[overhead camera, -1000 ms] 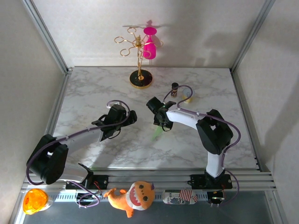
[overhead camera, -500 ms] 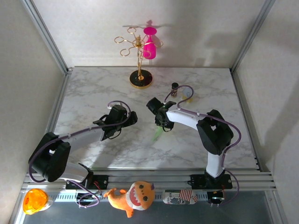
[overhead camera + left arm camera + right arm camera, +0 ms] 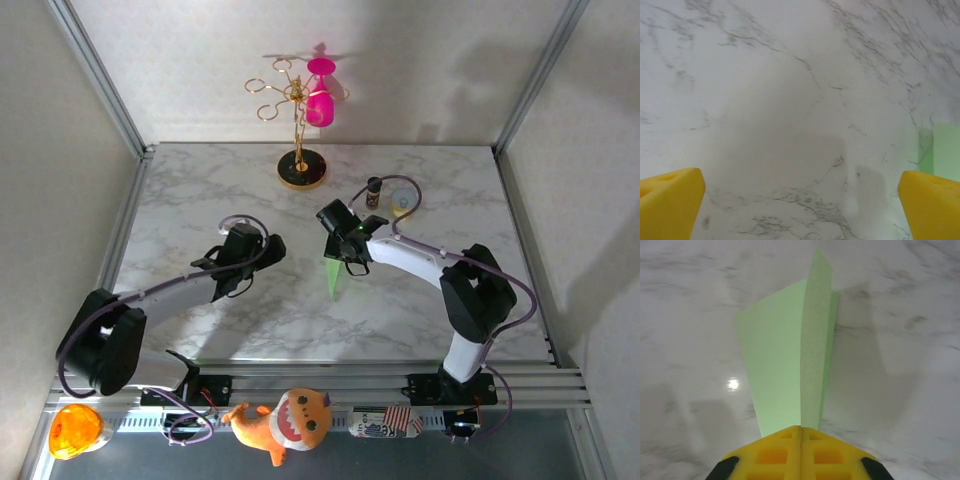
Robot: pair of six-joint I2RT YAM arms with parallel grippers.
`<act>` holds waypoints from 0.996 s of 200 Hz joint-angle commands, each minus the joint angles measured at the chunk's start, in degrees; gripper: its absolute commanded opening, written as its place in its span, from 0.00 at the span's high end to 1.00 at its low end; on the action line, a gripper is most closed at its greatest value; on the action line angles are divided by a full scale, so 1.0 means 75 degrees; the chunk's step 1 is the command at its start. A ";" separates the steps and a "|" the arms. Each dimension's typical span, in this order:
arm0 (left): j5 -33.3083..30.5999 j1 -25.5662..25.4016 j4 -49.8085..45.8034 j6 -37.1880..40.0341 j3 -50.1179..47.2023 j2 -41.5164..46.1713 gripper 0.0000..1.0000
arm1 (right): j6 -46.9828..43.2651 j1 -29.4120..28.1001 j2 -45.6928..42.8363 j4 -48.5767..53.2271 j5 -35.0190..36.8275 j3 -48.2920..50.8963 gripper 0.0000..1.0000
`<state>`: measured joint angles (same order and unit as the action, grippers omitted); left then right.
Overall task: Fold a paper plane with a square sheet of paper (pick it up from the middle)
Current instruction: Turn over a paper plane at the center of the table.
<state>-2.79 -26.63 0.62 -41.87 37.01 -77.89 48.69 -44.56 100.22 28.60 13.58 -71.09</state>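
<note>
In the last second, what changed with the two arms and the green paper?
The right gripper closed on the paper plane, and that arm's elbow swung out to the right. The left gripper drew back slightly to the left, open as before. The gold stand, pink cup and small bottle did not move.

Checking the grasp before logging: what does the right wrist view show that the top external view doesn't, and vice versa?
Right wrist: the right gripper shut on the paper plane along its centre fold. Top external: the left gripper off to the plane's side, a gold stand with a pink cup at the back. Both: the plane against the marble table.
</note>
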 commanded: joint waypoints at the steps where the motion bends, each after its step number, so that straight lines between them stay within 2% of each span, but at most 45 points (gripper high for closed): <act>1: 0.0176 0.0304 0.0124 -0.0454 -0.0340 0.0507 0.03 | -0.0811 -0.0053 -0.0362 -0.1831 -0.1121 0.0425 0.96; 47: 0.0906 0.0656 0.0804 -0.1139 -0.1055 0.1200 0.09 | -0.1087 0.0079 -0.0364 -0.4333 -0.2990 0.1302 0.96; 82: 0.1624 0.0669 0.1565 -0.1788 -0.1197 0.0977 0.18 | -0.0708 0.0314 -0.0088 -0.5690 -0.4145 0.2033 0.96; 118: 0.2386 0.0575 0.2206 -0.2045 -0.1230 0.0227 0.32 | -0.0312 0.0596 0.0004 -0.6577 -0.4618 0.2758 0.96; 179: 0.3412 0.0332 0.3484 -0.2467 -0.1339 -0.0746 0.53 | 0.0208 0.0948 0.0102 -0.7370 -0.4645 0.3702 0.95; 199: 0.3587 0.0208 0.3654 -0.2507 -0.1257 -0.1048 0.57 | 0.0237 0.0992 0.0029 -0.7388 -0.4474 0.3918 0.89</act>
<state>20.43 -23.90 23.44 -59.40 27.62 -83.55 49.21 -37.45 100.22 -23.75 -20.64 -43.68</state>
